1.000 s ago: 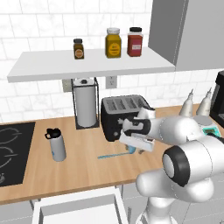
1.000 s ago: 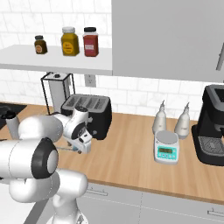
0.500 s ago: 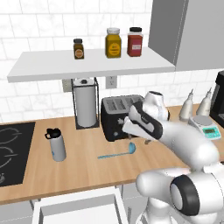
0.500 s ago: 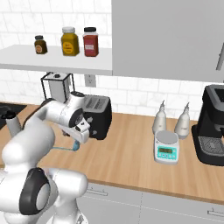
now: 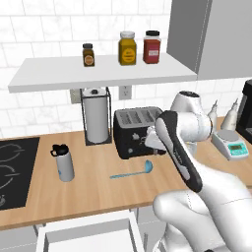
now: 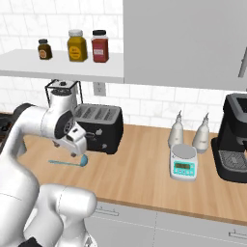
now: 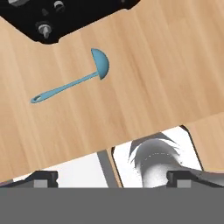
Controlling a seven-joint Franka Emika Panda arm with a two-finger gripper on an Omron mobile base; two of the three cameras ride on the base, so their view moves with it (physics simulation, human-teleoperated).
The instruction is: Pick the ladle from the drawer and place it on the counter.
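The light-blue ladle (image 5: 132, 171) lies flat on the wooden bench (image 5: 98, 189), just near of the black toaster (image 5: 138, 131), handle running left and bowl right, while the empty claw (image 7: 111, 178) hovers above it, fingertips spread.

Drawer (image 5: 88, 235) cut by the bottom edge; ladle (image 6: 70, 162) fully in view.
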